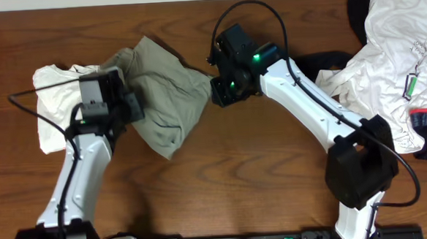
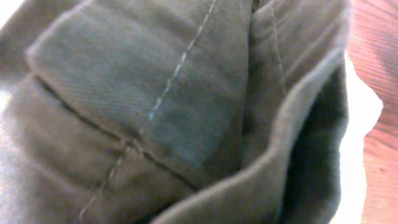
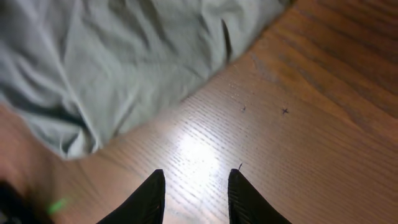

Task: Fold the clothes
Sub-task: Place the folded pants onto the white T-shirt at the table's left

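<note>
Olive garment looms closest; right end effector hovers low beside it, parted.

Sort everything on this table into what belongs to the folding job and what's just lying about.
Job: olive garment, at the left gripper; white garment beside it; mixed clothes heap at the right; right gripper, open above the table.
Lying about: small green-tipped item on the heap, too small to identify; black arm cable.
</note>
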